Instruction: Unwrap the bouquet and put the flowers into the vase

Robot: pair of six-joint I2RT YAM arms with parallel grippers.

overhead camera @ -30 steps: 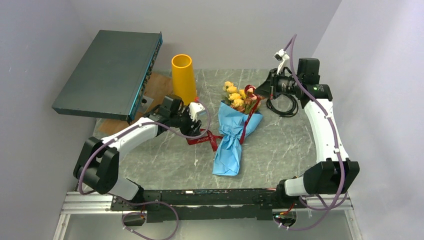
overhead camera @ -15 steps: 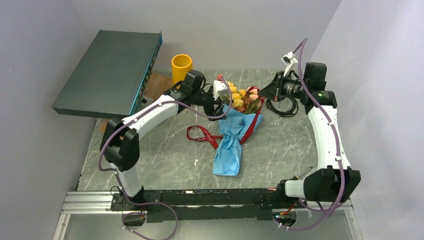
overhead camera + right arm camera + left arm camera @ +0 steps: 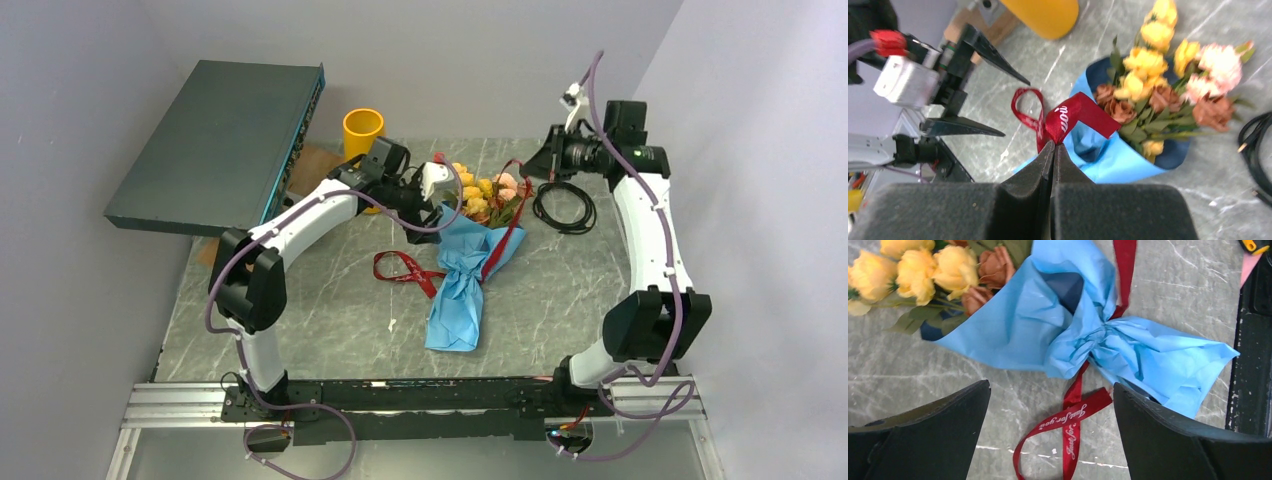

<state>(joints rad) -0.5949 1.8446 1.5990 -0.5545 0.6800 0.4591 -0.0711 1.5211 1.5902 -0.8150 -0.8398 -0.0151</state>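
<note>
The bouquet lies mid-table, its crinkled blue paper pinched at the waist. The flowers, yellow, pink and brown roses, stick out of its far end. My right gripper hangs above and right of them, shut on the dark red ribbon, which runs taut down to the wrap. The ribbon's other end curls loose on the marble. My left gripper hovers open just left of the wrap, holding nothing. The orange-yellow vase stands behind my left arm, partly hidden.
A dark flat box overhangs the table's far left, with a brown board under it. A coiled black cable lies right of the flowers. The table's black front rail shows in the left wrist view.
My left arm swung from beside the vase over to the bouquet and its jaws opened wide. My right gripper shifted slightly, pulling the ribbon tighter.
</note>
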